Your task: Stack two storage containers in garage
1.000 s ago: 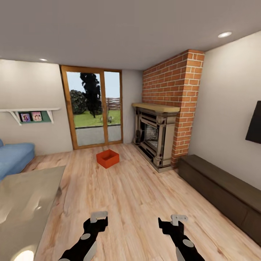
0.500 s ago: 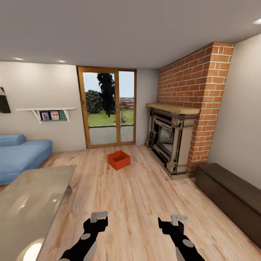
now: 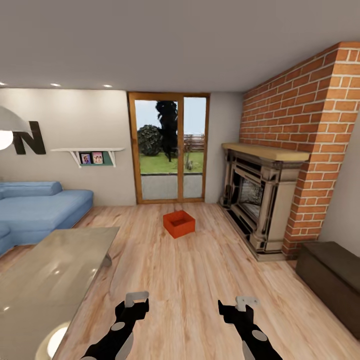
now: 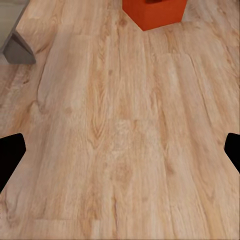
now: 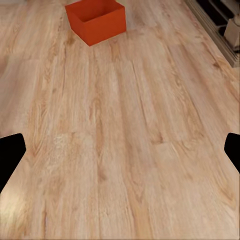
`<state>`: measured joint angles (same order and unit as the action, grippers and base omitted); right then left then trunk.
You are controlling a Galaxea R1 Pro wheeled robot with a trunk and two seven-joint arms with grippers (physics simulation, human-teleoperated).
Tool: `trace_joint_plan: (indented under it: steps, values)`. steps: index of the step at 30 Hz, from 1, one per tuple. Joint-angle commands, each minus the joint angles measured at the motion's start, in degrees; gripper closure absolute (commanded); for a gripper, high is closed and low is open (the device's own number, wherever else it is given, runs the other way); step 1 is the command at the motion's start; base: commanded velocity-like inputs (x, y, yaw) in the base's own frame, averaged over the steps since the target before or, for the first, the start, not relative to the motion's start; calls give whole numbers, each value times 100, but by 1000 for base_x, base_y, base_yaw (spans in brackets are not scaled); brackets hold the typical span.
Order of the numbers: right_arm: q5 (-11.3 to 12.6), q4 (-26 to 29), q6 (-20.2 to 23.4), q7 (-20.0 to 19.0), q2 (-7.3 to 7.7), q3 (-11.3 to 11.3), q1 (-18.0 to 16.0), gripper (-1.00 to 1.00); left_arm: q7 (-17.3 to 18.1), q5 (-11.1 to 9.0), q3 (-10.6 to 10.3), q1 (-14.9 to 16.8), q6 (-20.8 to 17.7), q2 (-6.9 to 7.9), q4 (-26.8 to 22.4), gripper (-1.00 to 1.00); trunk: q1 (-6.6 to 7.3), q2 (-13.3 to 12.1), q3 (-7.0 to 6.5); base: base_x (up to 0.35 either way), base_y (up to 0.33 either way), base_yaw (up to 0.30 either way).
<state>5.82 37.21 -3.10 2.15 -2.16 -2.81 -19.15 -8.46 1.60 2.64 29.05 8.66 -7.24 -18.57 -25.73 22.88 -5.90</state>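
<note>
I am in the living room, on its light wood plank floor. One orange-red open-topped storage container (image 3: 179, 223) sits on the planks in front of the glass doors (image 3: 170, 150), well ahead of both arms. It also appears far off in the left wrist view (image 4: 152, 12) and the right wrist view (image 5: 96, 20). My left gripper (image 3: 136, 299) and right gripper (image 3: 247, 301) hang low in front of me, both open and holding nothing. The garage is out of view.
A glass-topped table (image 3: 50, 270) stands close at my left, with a blue sofa (image 3: 35, 210) behind it. A red brick fireplace (image 3: 260, 200) and a dark low cabinet (image 3: 330, 270) line the right wall. Bare planks stretch between me and the container.
The camera has turned left, so the whole room has shifted right in the picture and more of the sofa shows. Both grippers hold the same pose.
</note>
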Motion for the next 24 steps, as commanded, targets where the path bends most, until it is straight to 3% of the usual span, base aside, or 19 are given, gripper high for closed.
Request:
trace_joint_plan:
  steps: [1,24]
  values:
    - [60,-4,-24,23,5,-27,-1,-100,-7,17,29,4,22,-5,8,-100,-5,3,2,294,-215,268]
    - [60,-8,-24,22,5,-27,-1,-100,-15,25,34,4,13,-5,12,-100,-5,3,2,289,-217,49]
